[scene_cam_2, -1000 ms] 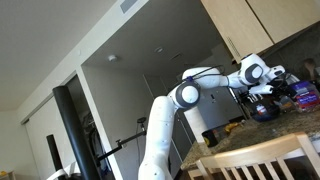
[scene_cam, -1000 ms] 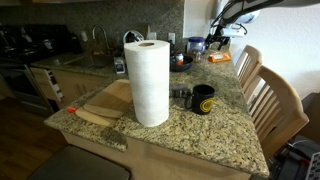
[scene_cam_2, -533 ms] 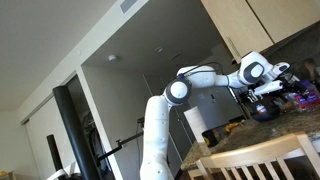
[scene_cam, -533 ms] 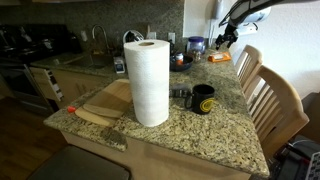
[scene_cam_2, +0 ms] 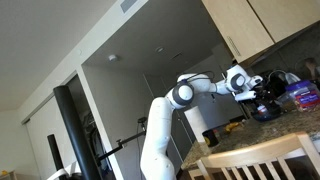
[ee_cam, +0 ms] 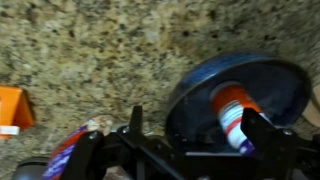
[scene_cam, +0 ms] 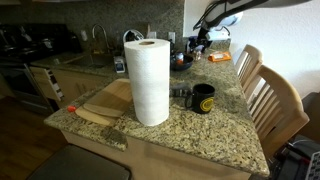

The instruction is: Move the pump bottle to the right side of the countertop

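My gripper point(ee_cam: 195, 125) is open, its two dark fingers spread wide over a dark blue bowl point(ee_cam: 235, 90) that holds an orange, white and purple tube point(ee_cam: 232, 112). In an exterior view the gripper point(scene_cam: 197, 44) hangs low at the far end of the granite countertop point(scene_cam: 205, 135), just above the dark bowl point(scene_cam: 182, 61). It also shows in an exterior view point(scene_cam_2: 255, 92). I cannot make out the light-blue pump bottle in any view; the gripper covers the spot behind the bowl. Nothing is held.
A tall paper towel roll point(scene_cam: 151, 82) stands mid-counter beside a black mug point(scene_cam: 203, 98) and a wooden cutting board point(scene_cam: 105, 102). An orange object point(scene_cam: 218, 58) lies at the far end and shows in the wrist view point(ee_cam: 10, 108). Wooden chairs point(scene_cam: 275, 105) line one side.
The arm has swung left from above the counter's far right corner to over the dark bowl. I cannot tell whether the bluish object seen behind the bowl earlier is still there.
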You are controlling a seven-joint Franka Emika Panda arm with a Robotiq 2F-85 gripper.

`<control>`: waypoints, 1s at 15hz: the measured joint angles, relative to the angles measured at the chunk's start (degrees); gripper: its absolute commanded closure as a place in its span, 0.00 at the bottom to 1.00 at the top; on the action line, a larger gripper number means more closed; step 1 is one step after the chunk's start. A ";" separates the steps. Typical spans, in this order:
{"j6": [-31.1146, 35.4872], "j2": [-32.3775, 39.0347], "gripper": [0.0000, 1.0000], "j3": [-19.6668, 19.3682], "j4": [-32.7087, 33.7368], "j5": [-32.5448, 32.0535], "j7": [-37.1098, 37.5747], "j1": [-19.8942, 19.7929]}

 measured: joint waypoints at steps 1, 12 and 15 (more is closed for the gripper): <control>0.05 0.48 0.00 -0.07 0.52 -1.74 1.29 2.91; 1.95 4.00 0.00 -5.75 4.84 -9.37 14.84 12.71; 2.16 4.35 0.00 -5.90 4.87 -9.44 15.19 12.78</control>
